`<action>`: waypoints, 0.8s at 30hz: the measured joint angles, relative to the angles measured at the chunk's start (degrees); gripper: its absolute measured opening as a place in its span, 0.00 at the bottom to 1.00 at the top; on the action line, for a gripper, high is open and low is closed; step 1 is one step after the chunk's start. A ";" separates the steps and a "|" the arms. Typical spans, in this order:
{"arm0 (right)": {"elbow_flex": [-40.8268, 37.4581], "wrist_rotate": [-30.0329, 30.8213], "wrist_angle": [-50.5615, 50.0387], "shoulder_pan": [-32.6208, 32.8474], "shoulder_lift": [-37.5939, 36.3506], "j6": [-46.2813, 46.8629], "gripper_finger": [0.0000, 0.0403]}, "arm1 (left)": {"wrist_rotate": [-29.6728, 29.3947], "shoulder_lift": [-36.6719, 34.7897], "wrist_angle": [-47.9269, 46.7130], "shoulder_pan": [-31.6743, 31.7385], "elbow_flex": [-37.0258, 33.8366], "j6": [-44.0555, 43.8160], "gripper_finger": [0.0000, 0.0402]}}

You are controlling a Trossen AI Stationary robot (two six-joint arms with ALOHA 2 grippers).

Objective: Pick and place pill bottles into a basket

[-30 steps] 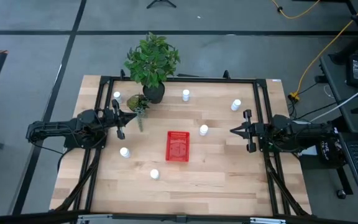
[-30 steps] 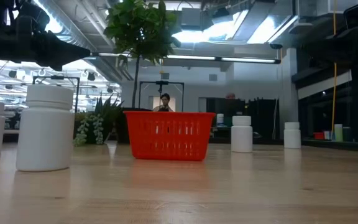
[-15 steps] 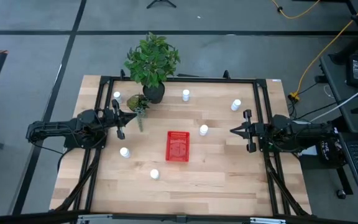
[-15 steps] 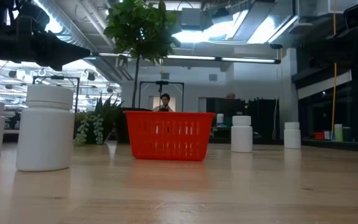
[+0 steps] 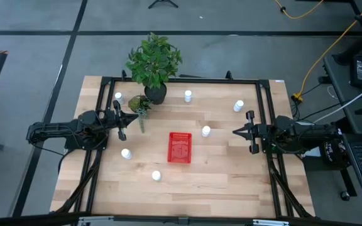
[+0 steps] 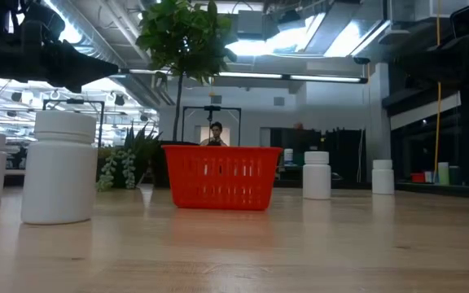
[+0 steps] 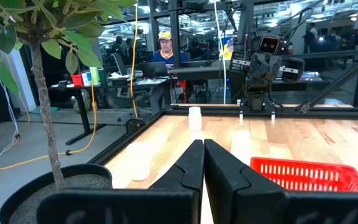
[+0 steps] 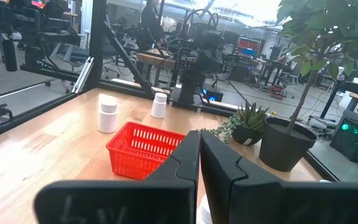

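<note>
The red basket (image 5: 180,147) stands on its base near the table's middle, also seen in the low view (image 6: 221,177). Several white pill bottles stand upright around it: one just right of it (image 5: 205,131), two along the far side (image 5: 188,95) (image 5: 238,105), one at the far left (image 5: 118,96), two near the front left (image 5: 126,153) (image 5: 156,176). My left gripper (image 5: 136,117) hovers shut and level at the table's left side, its fingers (image 7: 203,149) pointing toward the basket (image 7: 309,174). My right gripper (image 5: 235,132) hovers shut at the right side (image 8: 199,137), facing the basket (image 8: 143,149).
A tall green plant in a dark pot (image 5: 155,91) and a small succulent (image 5: 139,103) stand at the far left, close to my left gripper. A black frame (image 5: 181,80) runs round the table. People and desks show in the room beyond.
</note>
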 joint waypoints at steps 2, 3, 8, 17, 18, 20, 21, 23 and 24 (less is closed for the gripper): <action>0.00 -0.01 0.00 -0.01 0.00 0.00 0.05 | 0.01 0.00 0.00 0.00 0.01 0.00 0.02; 0.01 0.00 0.00 -0.01 0.01 0.00 0.05 | 0.00 0.00 0.00 0.02 0.00 0.00 0.02; -0.01 -0.01 0.00 0.01 -0.01 0.00 0.05 | 0.01 0.00 0.00 0.00 0.00 0.00 0.02; 0.01 -0.01 0.00 -0.01 0.01 0.00 0.05 | -0.02 0.00 0.00 0.00 0.01 5.08 0.02; 0.00 -0.01 0.00 0.00 0.00 0.00 0.05 | -0.02 0.00 0.00 0.02 0.00 6.91 0.02; -0.01 0.01 0.04 -0.01 0.01 0.00 0.05 | -0.02 0.00 0.00 0.00 0.00 9.06 0.02; 0.00 -0.01 0.08 0.00 0.01 0.00 0.05 | -0.02 0.00 0.01 0.00 0.00 9.43 0.02; 0.00 0.00 0.09 0.01 -0.01 0.00 0.05 | -0.02 0.00 0.04 0.01 0.00 9.13 0.02; -0.01 -0.01 0.09 -0.01 0.01 0.00 0.05 | -0.02 0.00 0.04 0.02 0.00 9.01 0.02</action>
